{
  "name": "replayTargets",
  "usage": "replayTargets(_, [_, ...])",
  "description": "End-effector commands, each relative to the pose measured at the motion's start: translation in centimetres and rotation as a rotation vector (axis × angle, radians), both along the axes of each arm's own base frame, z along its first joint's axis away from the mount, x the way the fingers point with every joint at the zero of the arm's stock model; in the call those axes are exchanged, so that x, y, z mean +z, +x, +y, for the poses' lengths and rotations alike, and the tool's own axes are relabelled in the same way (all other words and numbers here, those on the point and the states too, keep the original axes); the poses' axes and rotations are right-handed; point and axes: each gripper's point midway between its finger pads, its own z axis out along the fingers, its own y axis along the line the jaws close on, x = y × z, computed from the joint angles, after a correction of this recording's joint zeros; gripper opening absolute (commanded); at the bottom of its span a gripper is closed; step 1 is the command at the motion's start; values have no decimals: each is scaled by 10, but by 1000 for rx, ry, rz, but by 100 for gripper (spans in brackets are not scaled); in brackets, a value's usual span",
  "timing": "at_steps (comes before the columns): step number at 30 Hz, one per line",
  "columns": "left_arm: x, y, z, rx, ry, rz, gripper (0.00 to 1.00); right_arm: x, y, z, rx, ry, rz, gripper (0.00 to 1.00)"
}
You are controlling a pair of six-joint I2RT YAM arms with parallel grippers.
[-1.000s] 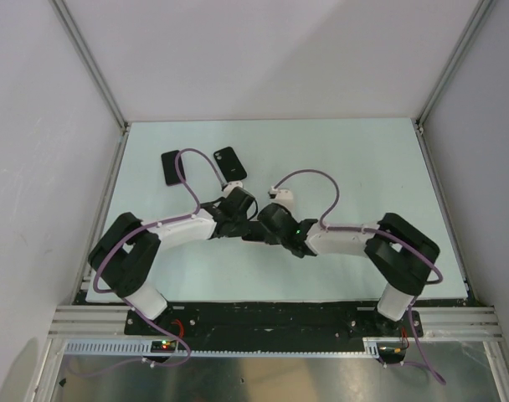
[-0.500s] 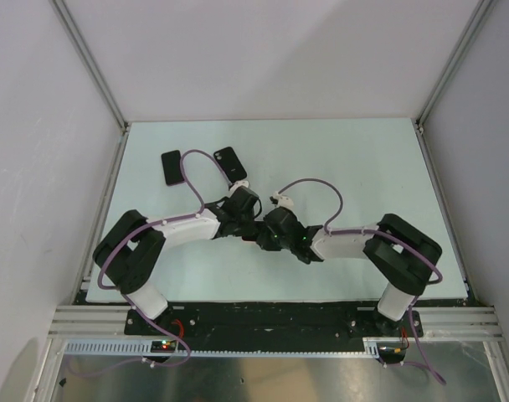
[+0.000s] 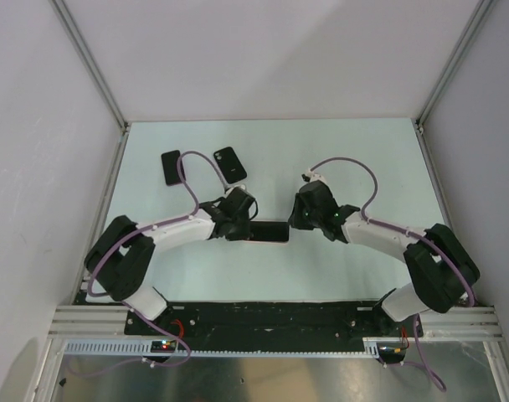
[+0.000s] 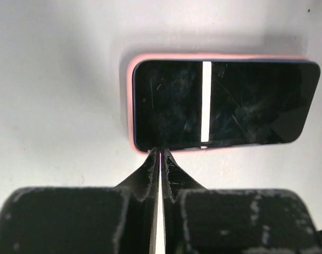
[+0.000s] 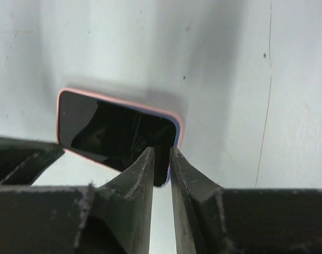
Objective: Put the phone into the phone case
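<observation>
Phone (image 4: 224,103) just beyond left gripper (image 4: 160,154)

Phone (image 4: 224,100) partly inside case (image 4: 130,106), on table (image 4: 55,79)

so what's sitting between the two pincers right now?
The phone, only partly seated in its pink case, lies on the table between the left pincer and the right pincer. Nothing else is there. The top view shows it best.

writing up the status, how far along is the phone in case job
Nearly done, it seems: the phone sits face up in the pink case, its right end not pressed in yet, rim showing along its sides. In hand: nothing; the left gripper is shut at its edge, the right gripper slightly parted near one end. Left: a last press, then retreat.
</observation>
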Motion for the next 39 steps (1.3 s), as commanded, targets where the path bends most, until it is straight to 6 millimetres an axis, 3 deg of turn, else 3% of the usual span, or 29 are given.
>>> replayTargets(1, [15,-19,5,23,-25,-7,6,7,30,13,80,-22,-54,23])
replayTargets(7, [-2,-44,4,53,-9,25,5,-13,50,31,141,-58,-19,24])
replayTargets(14, [-12,-36,-3,74,2,24,0,-39,53,32,161,-103,44,23])
replayTargets(18, [-24,-21,-2,101,38,34,0,-50,36,28,171,-124,101,21])
replayTargets(24, [-31,11,11,143,67,32,0,-52,-7,26,186,-90,171,21])
replayTargets(32, [-17,49,17,138,49,3,2,-52,-67,38,205,9,248,21])
replayTargets(35, [-13,52,11,115,28,2,2,-55,-71,36,179,0,252,21])
replayTargets(39, [-11,44,17,114,26,3,5,-47,-63,26,117,-24,207,22])
